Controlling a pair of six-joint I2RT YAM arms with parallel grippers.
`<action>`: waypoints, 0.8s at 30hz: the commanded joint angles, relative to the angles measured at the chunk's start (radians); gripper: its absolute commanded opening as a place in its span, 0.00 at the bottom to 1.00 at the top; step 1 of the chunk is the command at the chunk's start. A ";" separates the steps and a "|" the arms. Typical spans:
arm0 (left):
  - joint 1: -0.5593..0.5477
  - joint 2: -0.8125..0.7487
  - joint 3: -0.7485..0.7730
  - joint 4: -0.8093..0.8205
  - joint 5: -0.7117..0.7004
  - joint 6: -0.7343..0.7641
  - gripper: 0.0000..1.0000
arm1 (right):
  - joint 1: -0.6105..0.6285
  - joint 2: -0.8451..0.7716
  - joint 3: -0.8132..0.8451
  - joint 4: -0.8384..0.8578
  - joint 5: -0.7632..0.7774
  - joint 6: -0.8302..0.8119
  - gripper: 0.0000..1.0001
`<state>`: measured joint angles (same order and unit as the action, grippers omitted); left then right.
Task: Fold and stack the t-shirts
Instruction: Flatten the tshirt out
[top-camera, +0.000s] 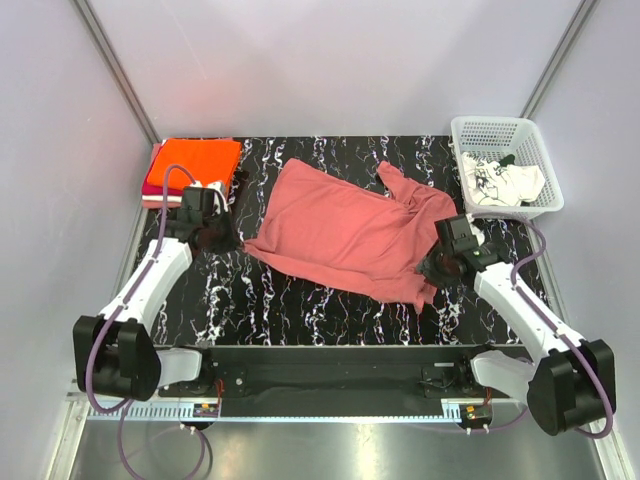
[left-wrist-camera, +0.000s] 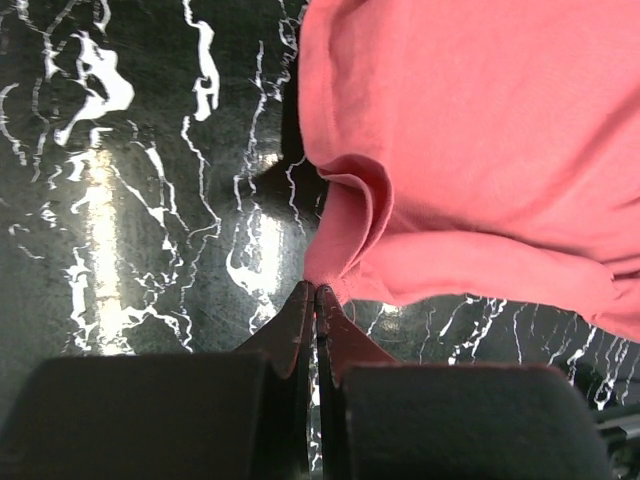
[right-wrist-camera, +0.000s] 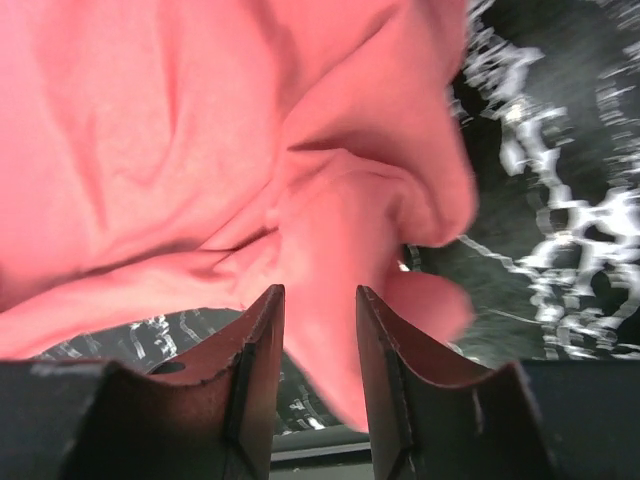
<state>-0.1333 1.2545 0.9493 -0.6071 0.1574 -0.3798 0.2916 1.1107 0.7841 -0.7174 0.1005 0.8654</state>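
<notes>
A dusty rose-red t-shirt (top-camera: 345, 230) lies spread and rumpled on the black marbled table (top-camera: 250, 300). My left gripper (top-camera: 234, 240) is at the shirt's left corner. In the left wrist view it (left-wrist-camera: 316, 289) is shut, its tips pinching that corner of the shirt (left-wrist-camera: 470, 150), with a fold drawn toward them. My right gripper (top-camera: 432, 266) is at the shirt's lower right edge. In the right wrist view it (right-wrist-camera: 320, 292) is open, with a blurred flap of the shirt (right-wrist-camera: 200, 150) between its fingers. Folded orange and magenta t-shirts (top-camera: 192, 165) are stacked at the back left.
A white mesh basket (top-camera: 498, 128) stands at the back right and holds a white t-shirt with black print (top-camera: 500, 182). Grey walls close in the table at the back and sides. Bare table lies in front of the shirt.
</notes>
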 joint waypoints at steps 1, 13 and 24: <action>0.006 0.009 0.019 0.046 0.062 0.022 0.00 | 0.000 0.009 -0.048 0.139 -0.123 0.069 0.42; 0.006 0.025 0.083 0.050 0.094 0.019 0.00 | 0.000 0.026 -0.094 0.144 0.111 0.038 0.43; 0.004 0.098 0.190 0.061 0.079 -0.028 0.00 | -0.002 0.427 0.089 0.102 0.241 0.009 0.45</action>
<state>-0.1326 1.3163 1.0657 -0.5995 0.2070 -0.3866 0.2916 1.4681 0.8074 -0.6170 0.2646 0.8928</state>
